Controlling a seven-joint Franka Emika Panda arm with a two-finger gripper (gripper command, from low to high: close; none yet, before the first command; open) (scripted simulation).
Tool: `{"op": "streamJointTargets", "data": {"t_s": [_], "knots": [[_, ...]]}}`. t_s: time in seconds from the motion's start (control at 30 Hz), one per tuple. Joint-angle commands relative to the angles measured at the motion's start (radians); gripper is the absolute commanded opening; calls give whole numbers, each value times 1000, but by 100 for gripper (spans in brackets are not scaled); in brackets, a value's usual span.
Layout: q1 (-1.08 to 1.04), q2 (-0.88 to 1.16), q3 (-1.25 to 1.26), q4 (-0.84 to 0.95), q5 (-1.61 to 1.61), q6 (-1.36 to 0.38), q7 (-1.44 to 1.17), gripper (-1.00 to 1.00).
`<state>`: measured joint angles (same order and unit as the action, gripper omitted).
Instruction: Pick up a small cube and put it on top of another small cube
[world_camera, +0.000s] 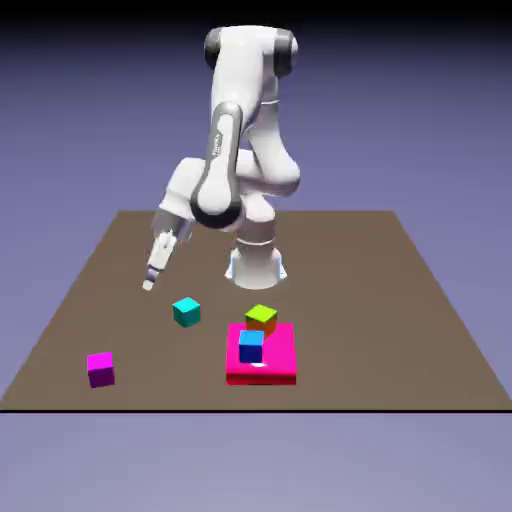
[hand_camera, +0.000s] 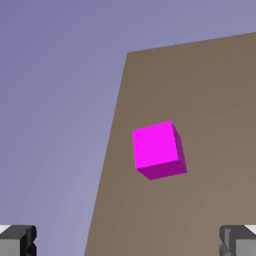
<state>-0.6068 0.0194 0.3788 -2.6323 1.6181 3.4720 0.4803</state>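
Magenta cube (world_camera: 100, 369) lies nearest the viewer, alone on the brown counter (world_camera: 400, 300) toward the exterior view's left; the hand view centres on this same cube, with counter edge and backdrop beyond. Pink-red flat block (world_camera: 281, 367) lies to its right, carrying a blue cube (world_camera: 251, 346) on top, with a lime-and-orange cube (world_camera: 261, 318) also on top, at the block's far edge. Small cyan cube (world_camera: 186, 312), the object to be lifted, rests on the counter between the magenta cube and the flat block, apart from both. Claw (world_camera: 148, 284) hangs above the counter, up and to the left of the cyan cube, jaws spread wide and empty, tilted downward. Progress: nothing is grasped and nothing stacked by the arm; alignment over the cyan cube, descent, closing, lifting and placing on another cube all remain.
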Motion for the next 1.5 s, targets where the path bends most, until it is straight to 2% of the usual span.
{"op": "streamJointTargets", "data": {"t_s": [0.0, 0.63, 0.93, 0.97, 1.27, 1.47], "knots": [[-14, 16, 10, 5, 44, 12, -7, 0], [-304, 294, 189, 89, 806, 217, -130, 0], [0, 453, -104, 72, 561, 46, 157, 0], [0, 453, -104, 72, 561, 46, 157, -100], [-289, 301, 175, 88, 794, 209, -116, -100], [-507, 186, 344, 138, 657, 51, -315, -100]]}}
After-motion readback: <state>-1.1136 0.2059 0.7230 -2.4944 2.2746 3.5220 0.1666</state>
